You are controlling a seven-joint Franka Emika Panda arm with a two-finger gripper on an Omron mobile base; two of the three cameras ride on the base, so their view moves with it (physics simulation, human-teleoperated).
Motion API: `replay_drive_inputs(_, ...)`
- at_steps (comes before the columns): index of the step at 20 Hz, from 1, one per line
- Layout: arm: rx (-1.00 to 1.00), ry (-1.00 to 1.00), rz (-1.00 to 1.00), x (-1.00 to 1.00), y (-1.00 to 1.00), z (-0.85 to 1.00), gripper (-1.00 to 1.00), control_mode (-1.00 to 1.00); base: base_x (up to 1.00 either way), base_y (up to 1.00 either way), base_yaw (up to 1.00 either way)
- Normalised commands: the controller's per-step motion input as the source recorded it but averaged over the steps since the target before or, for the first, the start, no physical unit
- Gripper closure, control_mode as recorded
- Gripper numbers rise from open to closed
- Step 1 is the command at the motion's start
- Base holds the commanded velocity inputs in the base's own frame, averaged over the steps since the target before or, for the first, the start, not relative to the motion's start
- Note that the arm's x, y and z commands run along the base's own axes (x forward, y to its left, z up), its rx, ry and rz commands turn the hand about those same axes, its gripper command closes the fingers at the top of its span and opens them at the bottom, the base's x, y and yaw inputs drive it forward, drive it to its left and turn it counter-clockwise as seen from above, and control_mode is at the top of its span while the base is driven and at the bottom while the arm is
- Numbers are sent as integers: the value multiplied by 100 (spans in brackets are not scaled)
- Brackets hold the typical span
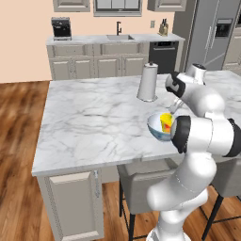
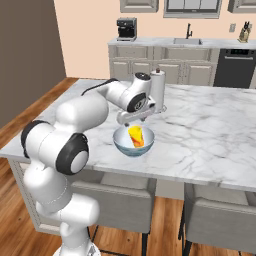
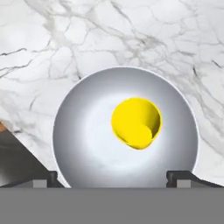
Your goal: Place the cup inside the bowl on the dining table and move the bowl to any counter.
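The yellow cup (image 1: 166, 121) with its red-orange mark stands tilted inside the bowl (image 1: 157, 130), near the front edge of the marble dining table (image 1: 94, 117). My gripper (image 2: 131, 123) hangs open just above the bowl (image 2: 122, 145) and cup (image 2: 136, 136), holding nothing. In the hand view I look straight down into the white bowl (image 3: 83, 131), with the cup (image 3: 135, 122) right of its middle. The gripper (image 3: 113, 177) has one fingertip at each side of the bowl's near rim. The counter (image 1: 94, 40) runs along the back wall.
A tall white paper-towel roll (image 1: 148, 82) stands on the table just behind the bowl, close to my forearm. Grey stools (image 2: 120, 200) are tucked under the table's front edge. The back counter carries a sink (image 1: 119, 36) and a coffee machine (image 1: 61, 28).
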Motion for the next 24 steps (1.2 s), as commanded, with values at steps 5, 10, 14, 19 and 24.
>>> replay_drive_inputs(5,0,11,-34,0,-27,1,-100,-100,0,0,0)
replay_drive_inputs(10,1,6,-41,0,-26,0,-100,-100,0,0,0)
replay_drive_inputs(14,6,3,-40,0,-26,0,-100,-100,0,0,0)
replay_drive_inputs(19,10,0,-41,-7,-27,0,-100,-100,0,0,0)
replay_drive_inputs(24,13,0,-38,-15,-24,-1,-100,-100,0,0,0)
